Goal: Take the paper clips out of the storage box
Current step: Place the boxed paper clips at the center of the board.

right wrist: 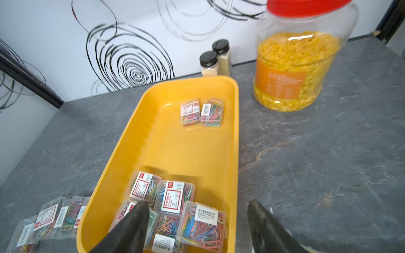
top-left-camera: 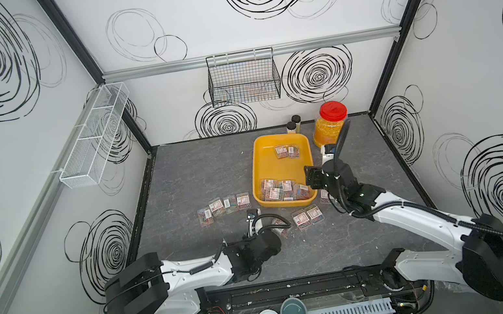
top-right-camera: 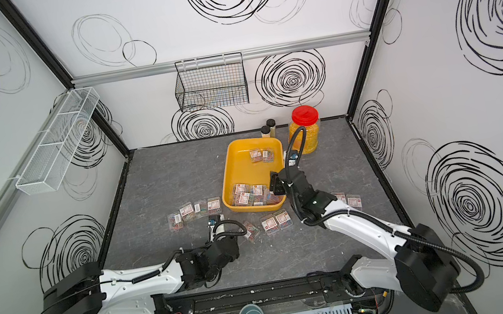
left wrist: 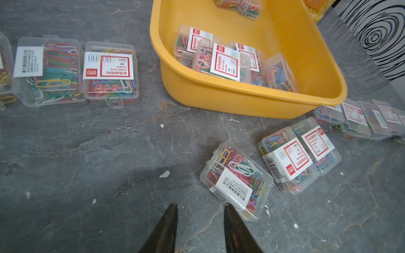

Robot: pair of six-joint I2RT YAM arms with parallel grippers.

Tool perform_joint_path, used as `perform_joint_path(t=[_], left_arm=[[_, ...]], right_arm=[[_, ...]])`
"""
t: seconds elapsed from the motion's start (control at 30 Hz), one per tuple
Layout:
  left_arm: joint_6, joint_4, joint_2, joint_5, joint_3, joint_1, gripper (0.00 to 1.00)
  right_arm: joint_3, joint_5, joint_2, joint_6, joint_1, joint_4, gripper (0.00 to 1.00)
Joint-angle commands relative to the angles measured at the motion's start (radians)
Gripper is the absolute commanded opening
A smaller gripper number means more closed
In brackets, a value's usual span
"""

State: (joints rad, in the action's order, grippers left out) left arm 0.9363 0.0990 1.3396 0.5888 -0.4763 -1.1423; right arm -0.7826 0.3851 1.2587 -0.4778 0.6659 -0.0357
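Yellow storage box (right wrist: 235,131): centre the spread, empty right hand (right wrist: 197,202) over one case of paper clips (right wrist: 173,197); left hand (left wrist: 200,207) empty, about half open

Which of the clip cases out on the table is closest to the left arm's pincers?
The tilted case with the plain white label, lying alone right beside the left gripper; the others sit farther off, in groups.

1. Storage box (top-left-camera: 271,170): plain yellow.
2. Paper clips (left wrist: 110,72): multicoloured, in clear cases; white-and-red labels.
3. Jar (right wrist: 293,65): red lid, yellow grains, orange label.
4. Bottles (right wrist: 209,62): black caps.
5. Tabletop (top-left-camera: 199,179): grey, veined.
6. Walls (top-left-camera: 221,15): white, black spiral scribbles.
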Motion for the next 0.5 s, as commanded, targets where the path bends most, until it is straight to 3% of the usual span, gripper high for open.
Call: perform_joint_path(t=[0.0,0.2,0.47], left_arm=[[0.052,0.013,0.063,0.010,-0.056,0.007,0.38],[0.026,0.051,0.164,-0.014,-0.114,0.012,0.38],[-0.016,0.122,0.311,-0.093,-0.180,0.055,0.36]], right_arm=[[-0.097,-0.002,0.116,-0.026,0.012,0.135,0.75],[-0.196,-0.028,0.283,-0.046,0.010,0.212,0.77],[-0.191,-0.179,0.375,-0.089,-0.040,0.177,0.78]])
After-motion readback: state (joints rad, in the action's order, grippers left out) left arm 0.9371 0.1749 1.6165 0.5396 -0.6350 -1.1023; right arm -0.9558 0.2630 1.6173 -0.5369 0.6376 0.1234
